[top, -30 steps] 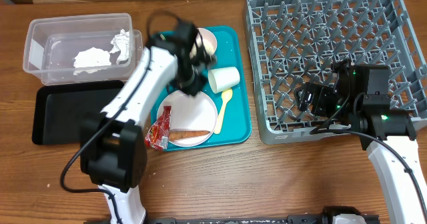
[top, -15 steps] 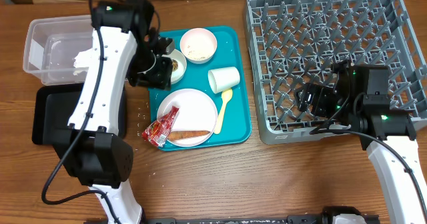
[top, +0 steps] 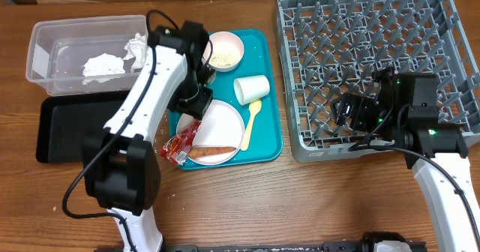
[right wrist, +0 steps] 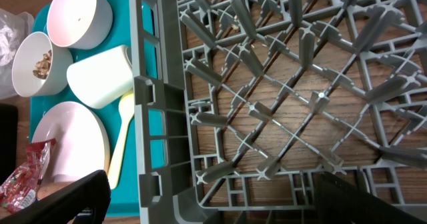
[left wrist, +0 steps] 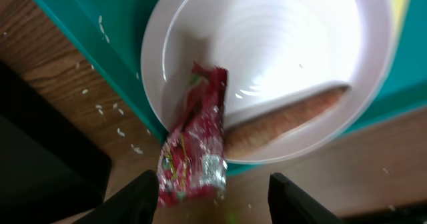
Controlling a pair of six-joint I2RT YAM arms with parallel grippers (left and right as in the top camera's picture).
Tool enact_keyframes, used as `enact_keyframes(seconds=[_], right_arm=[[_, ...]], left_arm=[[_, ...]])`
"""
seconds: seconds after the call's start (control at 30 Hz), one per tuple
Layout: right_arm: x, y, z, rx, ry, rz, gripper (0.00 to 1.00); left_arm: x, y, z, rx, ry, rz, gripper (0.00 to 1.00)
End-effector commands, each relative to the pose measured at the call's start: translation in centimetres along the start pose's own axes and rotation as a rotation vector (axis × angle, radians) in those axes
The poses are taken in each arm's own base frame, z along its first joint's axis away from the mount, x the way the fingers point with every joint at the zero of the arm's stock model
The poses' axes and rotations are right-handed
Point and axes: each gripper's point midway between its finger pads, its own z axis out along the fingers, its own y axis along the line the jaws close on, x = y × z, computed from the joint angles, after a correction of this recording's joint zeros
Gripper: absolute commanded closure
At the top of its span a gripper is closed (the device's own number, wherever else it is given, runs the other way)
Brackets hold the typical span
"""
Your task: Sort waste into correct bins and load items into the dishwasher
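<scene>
Left gripper [left wrist: 213, 187] hangs with jaws spread over the red wrapper [left wrist: 193, 151] on the plate [left wrist: 280, 44] rim, right gripper [right wrist: 213, 191] is wide apart above the dish rack [right wrist: 267, 84].

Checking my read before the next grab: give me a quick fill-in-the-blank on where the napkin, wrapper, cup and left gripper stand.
In the clear tub lies the crumpled white ____.
The red wrapper overlaps the rim of the round white ____.
The small white cup lies on its ____ on the teal tray.
The left gripper has its jaws ____ over the wrapper.
Missing words: napkin; plate; side; open.
</scene>
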Motion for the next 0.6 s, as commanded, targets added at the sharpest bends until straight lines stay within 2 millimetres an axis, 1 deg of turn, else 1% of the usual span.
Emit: enact_keyframes(seconds=[0.0, 0.07, 0.2, 0.33, 0.37, 0.4, 0.43, 0.47, 0.5, 0.57], right_arm=[[-1.0, 0.3, -0.6, -0.006, -0.028, -0.01, 0.0], [-1.0, 0.3, -0.6, -0.006, -0.028, -0.01, 0.0], [-1.0, 0.3, -0.6, -0.006, -0.029, -0.011, 0.0], [-1.0, 0.3, -0.6, -0.006, -0.028, -0.01, 0.0], [-1.0, 0.3, -0.6, -0.006, -0.028, -0.01, 0.0], [-1.0, 0.3, -0.6, -0.006, -0.029, -0.01, 0.0], [-1.0, 0.3, -0.6, -0.006, -0.029, -0.011, 0.0], [-1.0, 0.3, -0.6, -0.006, -0.03, -0.011, 0.0], [-1.0, 0.3, -0.6, -0.007, -0.031, -0.011, 0.0], [-1.1, 0.3, -0.6, -0.007, -0.031, -0.011, 0.0]], left_arm=[[0.7, 1.1, 2.8, -0.047, 0.023, -0.012, 0.48], [0.7, 1.0, 4.1, -0.048, 0.018, 0.004, 0.5], [0.4, 0.8, 6.4, -0.043, -0.002, 0.026, 0.5], [0.6, 0.5, 8.2, -0.031, -0.008, 0.034, 0.5], [0.7, 0.5, 8.6, -0.031, -0.008, 0.034, 0.52], [0.8, 0.5, 8.8, -0.032, -0.008, 0.034, 0.56], [0.8, 0.5, 9.0, -0.032, -0.01, 0.034, 0.66], [0.8, 0.5, 9.2, -0.032, -0.012, 0.033, 0.79], [0.7, 0.5, 9.2, -0.033, -0.014, 0.033, 0.96], [0.4, 0.5, 9.1, -0.034, -0.027, 0.032, 0.96]])
